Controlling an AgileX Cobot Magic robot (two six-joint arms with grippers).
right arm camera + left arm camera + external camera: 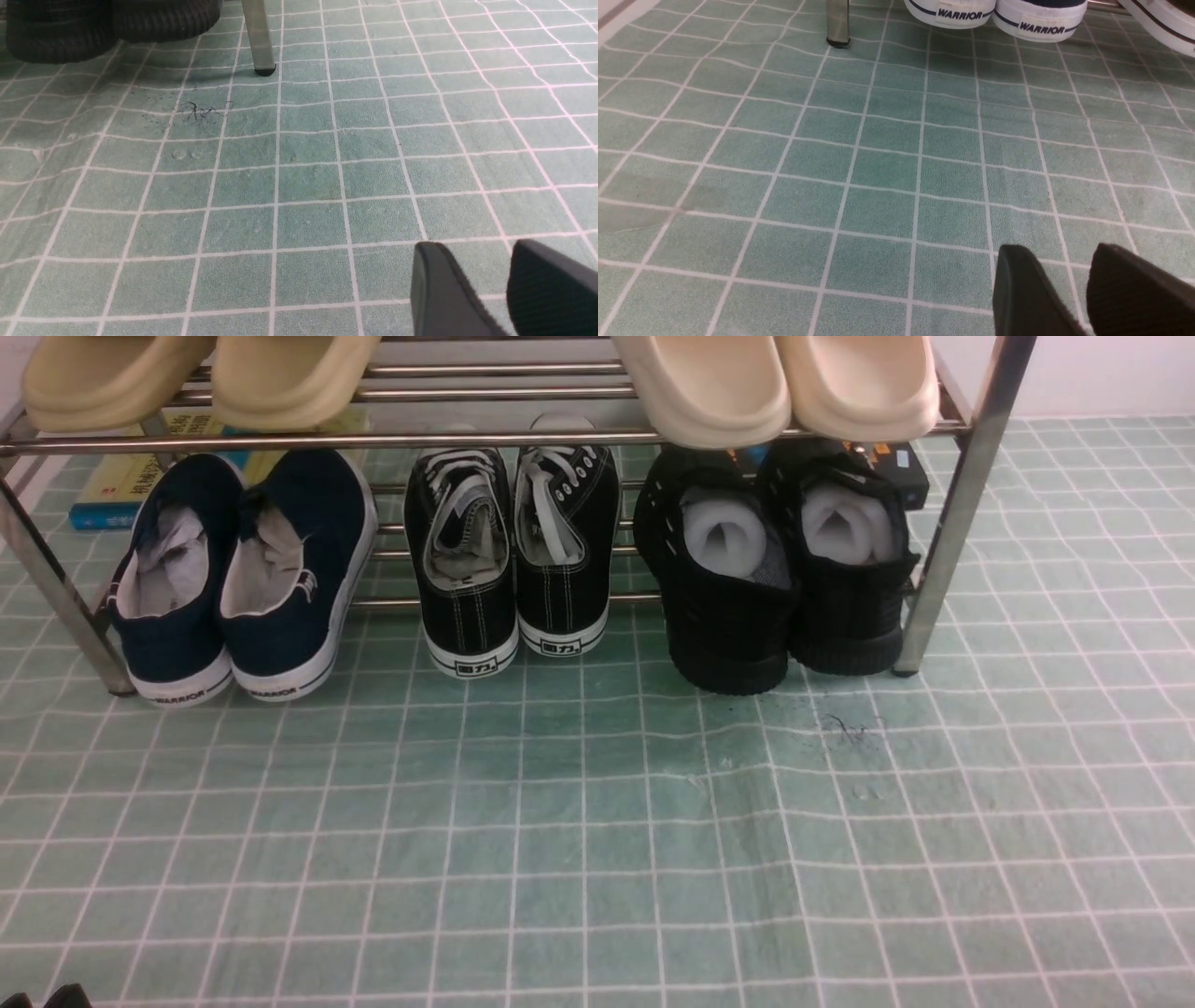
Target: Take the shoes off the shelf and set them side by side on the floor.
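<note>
While the all-black shoes (775,560) sit at the right end of the shelf (962,504), lower tier, the left gripper (1057,252) and right gripper (474,249) hang above the floor (597,821), each empty, 2 fingers slightly apart

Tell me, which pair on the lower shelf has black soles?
The all-black pair at the right end, beside the shelf leg. The navy pair and the white-laced pair both have white soles.

The front view looks forward and down at the shelf (485,437) from near its front. Both wrist views sit low over the floor (878,163) before the shelf, facing it. The left wrist view shares the shelf's left leg (838,23) with the front view, the right wrist view its right leg (258,37).
</note>
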